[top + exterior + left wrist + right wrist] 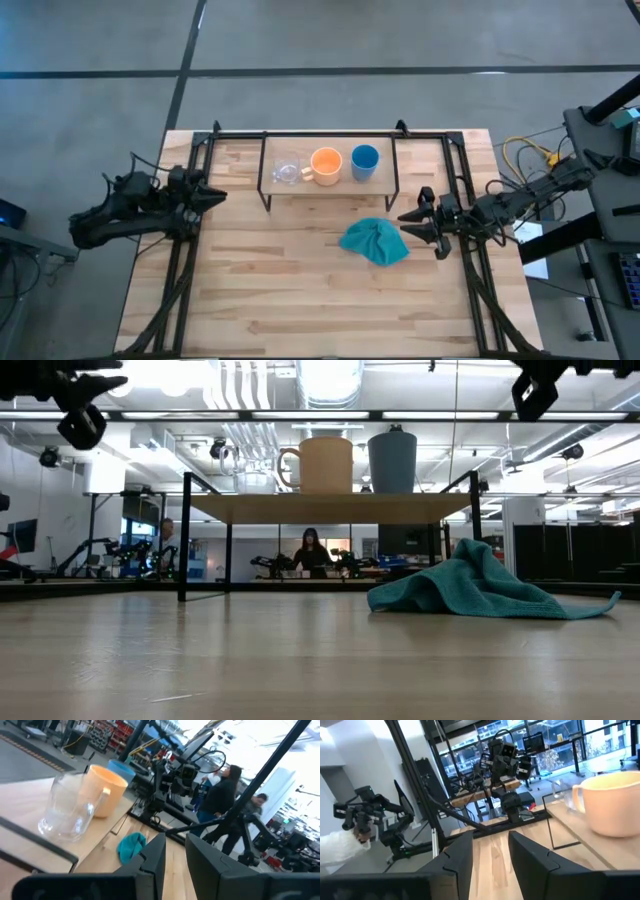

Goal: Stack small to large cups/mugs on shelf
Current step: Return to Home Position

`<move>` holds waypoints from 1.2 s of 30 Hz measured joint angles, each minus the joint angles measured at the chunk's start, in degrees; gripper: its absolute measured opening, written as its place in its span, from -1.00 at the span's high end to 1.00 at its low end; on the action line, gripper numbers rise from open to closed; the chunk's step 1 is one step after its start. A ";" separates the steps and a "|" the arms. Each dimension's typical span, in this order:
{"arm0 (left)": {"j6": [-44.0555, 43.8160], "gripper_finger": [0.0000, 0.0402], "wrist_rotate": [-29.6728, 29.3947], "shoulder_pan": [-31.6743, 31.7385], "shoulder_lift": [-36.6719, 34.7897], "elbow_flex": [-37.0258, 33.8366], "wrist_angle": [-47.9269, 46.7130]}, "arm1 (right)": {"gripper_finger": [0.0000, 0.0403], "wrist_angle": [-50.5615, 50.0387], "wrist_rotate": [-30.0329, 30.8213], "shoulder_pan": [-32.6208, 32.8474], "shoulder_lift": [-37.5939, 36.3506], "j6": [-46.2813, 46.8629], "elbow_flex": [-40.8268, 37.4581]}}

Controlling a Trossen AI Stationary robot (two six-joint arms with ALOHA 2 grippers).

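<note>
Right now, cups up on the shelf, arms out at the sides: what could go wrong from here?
1. The right pincer sits close to the teal cloth. A low sweep could snag and drag it.
2. The left pincer is near the shelf end. An inward swing could knock a leg.
3. The clear glass cup, orange mug and blue cup stand tightly in a row, so any jolt to the shelf might tip one into the next.

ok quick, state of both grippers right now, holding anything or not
Left gripper: open, holding nothing, at the table's left side.
Right gripper: open, holding nothing, beside the teal cloth.
</note>
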 joint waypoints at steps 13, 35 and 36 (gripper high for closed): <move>-3.17 0.70 0.05 -0.01 -0.03 -6.17 3.42 | 0.43 7.94 0.02 0.00 -0.26 9.45 -10.30; -3.12 0.70 0.33 -0.01 0.01 -9.81 4.91 | 0.45 9.16 0.04 -0.01 -0.13 9.03 -13.34; -3.18 0.70 0.33 -0.01 0.01 -10.32 5.30 | 0.45 9.16 0.04 0.00 -0.13 9.01 -13.39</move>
